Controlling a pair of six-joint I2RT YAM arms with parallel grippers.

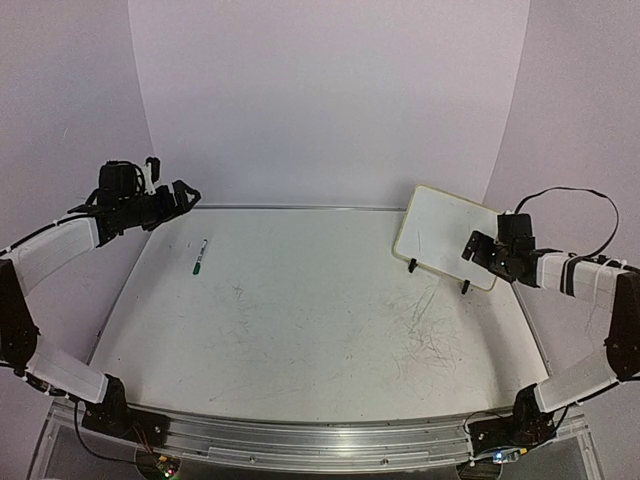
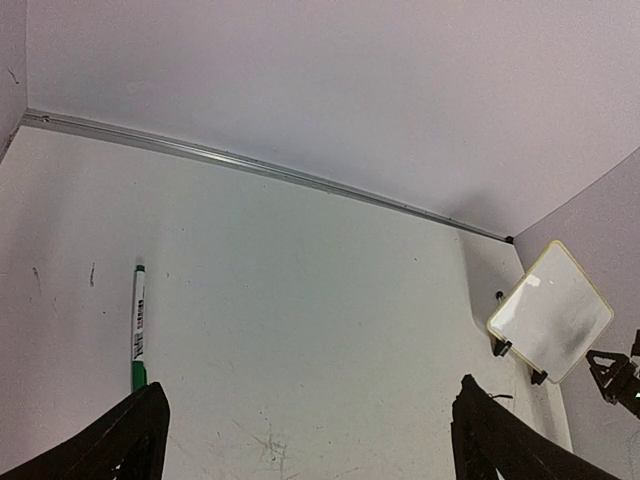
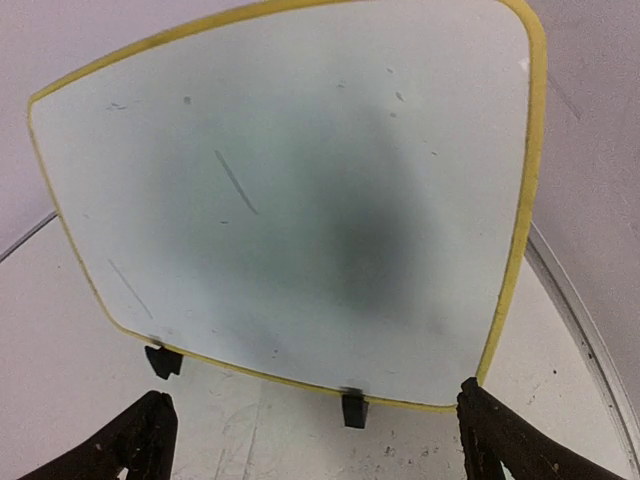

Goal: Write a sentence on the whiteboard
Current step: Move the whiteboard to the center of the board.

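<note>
- Left gripper: the fingers stand wide apart, with nothing between them. It hangs above the far-left part of the table.
- Right gripper: the fingers are likewise spread wide and hold nothing. In its own camera they frame the lower edge of the whiteboard, one fingertip near each lower corner.
- In the top view the right gripper overlaps the board's near right edge. I cannot tell from there whether it touches.
- Green marker: it lies flat on the table just ahead of the left gripper, green end nearest the fingers, well apart from the board. In the top view the marker lies left of centre.
- The whiteboard stands at the far-right of the table, close to the rear wall. It leans back on two black clip feet and has a pale-yellow frame.
- Board face: the marks I can make out are a few thin short strokes and a grey shaded patch near the middle.
- Table surface: white and scuffed, with faint scribbles towards the right. A metal rail runs along its far edge.
</note>
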